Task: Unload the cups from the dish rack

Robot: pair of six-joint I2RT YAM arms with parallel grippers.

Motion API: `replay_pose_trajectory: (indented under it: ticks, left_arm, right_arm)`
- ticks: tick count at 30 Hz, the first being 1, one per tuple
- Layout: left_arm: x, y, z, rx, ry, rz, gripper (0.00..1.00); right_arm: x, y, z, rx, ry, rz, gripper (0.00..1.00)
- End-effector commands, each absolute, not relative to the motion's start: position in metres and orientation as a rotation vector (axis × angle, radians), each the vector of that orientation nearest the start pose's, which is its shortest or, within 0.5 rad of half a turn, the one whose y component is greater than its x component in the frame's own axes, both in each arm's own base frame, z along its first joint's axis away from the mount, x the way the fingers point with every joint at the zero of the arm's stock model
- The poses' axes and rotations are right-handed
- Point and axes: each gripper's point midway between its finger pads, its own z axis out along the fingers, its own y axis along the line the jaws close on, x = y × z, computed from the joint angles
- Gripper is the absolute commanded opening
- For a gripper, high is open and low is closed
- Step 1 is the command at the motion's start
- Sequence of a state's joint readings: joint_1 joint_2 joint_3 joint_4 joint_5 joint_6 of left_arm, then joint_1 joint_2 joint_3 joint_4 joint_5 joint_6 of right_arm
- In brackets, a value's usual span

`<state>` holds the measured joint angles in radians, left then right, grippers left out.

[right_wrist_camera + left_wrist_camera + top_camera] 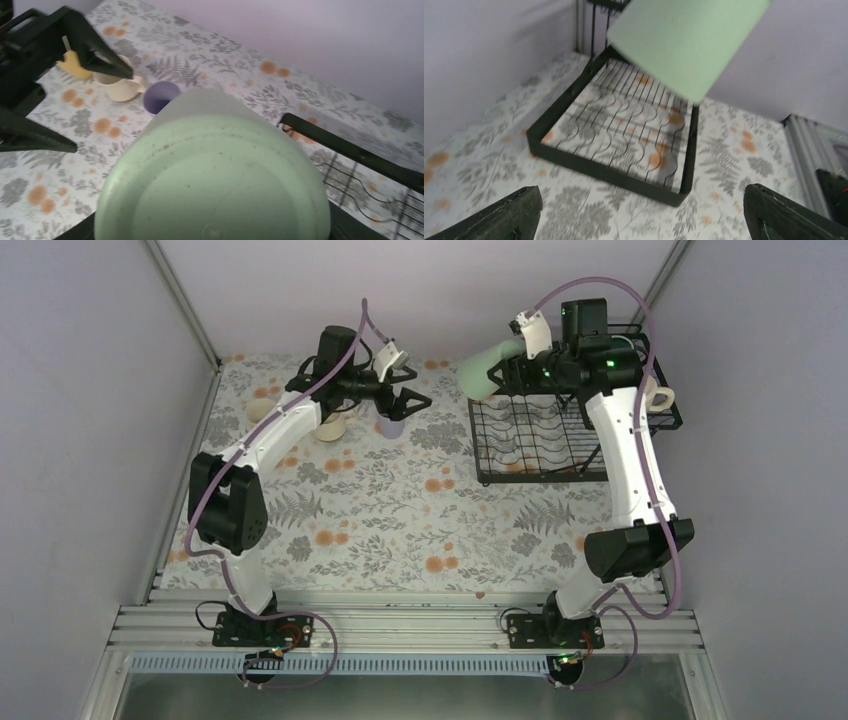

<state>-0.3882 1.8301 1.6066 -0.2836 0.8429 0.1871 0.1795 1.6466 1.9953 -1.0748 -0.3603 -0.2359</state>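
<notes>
The right arm's jaws grasp the mint-green tumbler point(480, 370), which hangs in the air over the left edge of the dish rack point(530, 478). Its long axis is near level, mouth toward the left arm. The left arm's jaws gape wide above the lavender tumbler point(392, 425) on the tabletop point(400, 520). The tumbler's bulk hides the right jaws' contact in the wrist view.

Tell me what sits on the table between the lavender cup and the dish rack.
Nothing: the top view shows only bare flowered tablecloth between lavender cup and dish rack.
</notes>
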Motion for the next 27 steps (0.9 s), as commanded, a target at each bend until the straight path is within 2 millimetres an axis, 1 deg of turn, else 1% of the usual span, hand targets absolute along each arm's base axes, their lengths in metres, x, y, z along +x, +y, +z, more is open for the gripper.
replay_pose_trajectory:
  ticks: [1,4,7,9,14,18,21,24,27]
  left_arm:
    - [0.409,-0.325,0.335,1.077,1.563,-1.191,1.0]
    - [0.408,-0.333,0.339,1.081,1.548,-1.274,1.0]
    - [0.41,-0.339,0.337,1.097,1.544,-1.305,1.0]
    - [0.411,-0.342,0.336,1.104,1.545,-1.336,1.0]
    - [0.415,-0.349,0.334,1.108,1.548,-1.409,1.0]
    - [0.416,-0.352,0.349,1.116,1.521,-1.448,0.98]
    - [0.412,-0.353,0.363,1.119,1.493,-1.485,0.93]
    - [0.403,-0.354,0.373,1.116,1.48,-1.555,0.88]
    - [0.391,-0.356,0.386,1.13,1.441,-1.571,0.76]
  right_arm:
    - [0.395,0.157,0.385,-0.721,2.076,0.557,0.52]
    - [0.395,0.162,0.392,-0.737,2.044,0.592,0.52]
    - [0.393,0.167,0.403,-0.752,2.008,0.626,0.52]
    - [0.401,0.172,0.395,-0.757,2.021,0.662,0.52]
    - [0.404,0.178,0.397,-0.765,2.004,0.704,0.52]
    - [0.405,0.182,0.396,-0.778,1.998,0.743,0.52]
    - [0.407,0.183,0.395,-0.781,1.992,0.746,0.51]
    - [0.41,0.185,0.395,-0.779,1.985,0.751,0.52]
    - [0.414,0.186,0.397,-0.766,1.975,0.755,0.52]
